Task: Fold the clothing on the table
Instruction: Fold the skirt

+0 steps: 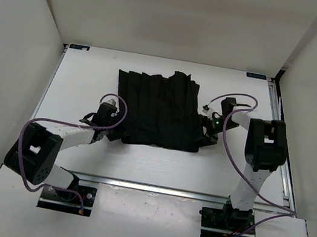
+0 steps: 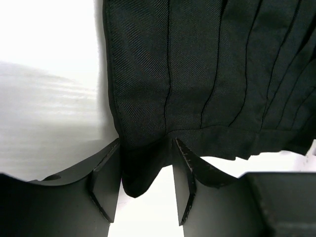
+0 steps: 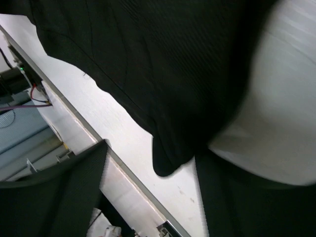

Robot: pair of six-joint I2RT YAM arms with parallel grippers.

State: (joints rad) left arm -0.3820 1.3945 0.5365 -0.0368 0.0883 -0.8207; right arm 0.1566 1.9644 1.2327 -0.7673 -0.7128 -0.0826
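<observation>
While the black clothing (image 1: 159, 109) lies flat in the middle of the counter (image 1: 85, 81) (pleats running far to near, its slightly longer side left to right), the left tool (image 2: 147, 148) straddles the near-left corner, half wide. It does not pinch yet. The right tool (image 3: 150, 155) stands wide around the near-right corner.

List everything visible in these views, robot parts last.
clothing: one, black, pleated, lying mid-table.
table: one, white, under everything.
rails: several, silver, along the table's edges.
walls: three, white, enclosing the far end and sides.
cables: two, purple, one along each arm.
left arm, right arm: one each, black and white, bases at the near edge.
left gripper: one, black, jaws apart around the clothing's near-left corner.
right gripper: one, black, jaws apart around its near-right corner.
</observation>
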